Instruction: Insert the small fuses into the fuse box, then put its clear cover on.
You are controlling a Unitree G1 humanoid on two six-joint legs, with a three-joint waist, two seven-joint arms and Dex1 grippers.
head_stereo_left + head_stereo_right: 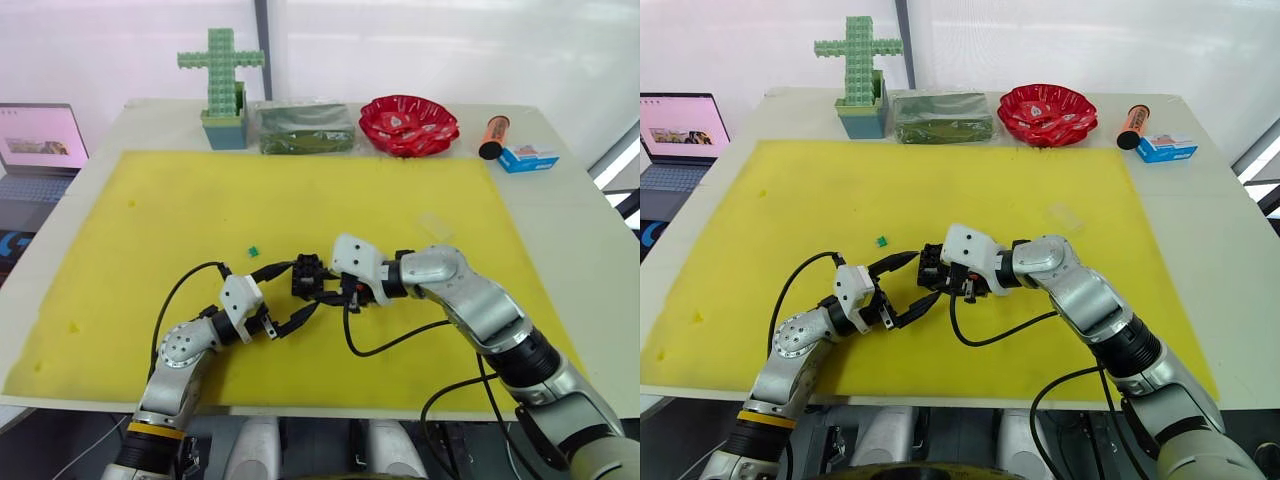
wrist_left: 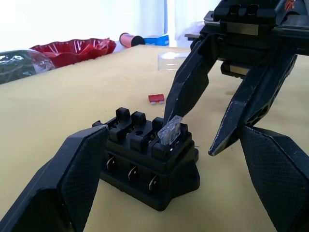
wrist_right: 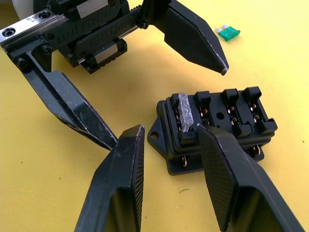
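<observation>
On the yellow foam mat (image 1: 300, 200), the small black slotted plastic fuse box (image 3: 217, 126) holds a half-seated grey translucent fuse (image 3: 185, 113); both grippers, left (image 1: 290, 300) and right (image 3: 169, 140), gape empty, and a careless push might tip it askew.

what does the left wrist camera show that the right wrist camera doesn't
Left wrist alone: the red fuse lying on the yellow mat, the clear cover beyond it, and the red bowl at the back. Right wrist alone: the green fuse. Both: the fuse box with the grey fuse standing in an end slot, a finger of the open right gripper on it, and the open left gripper straddling the box.
</observation>
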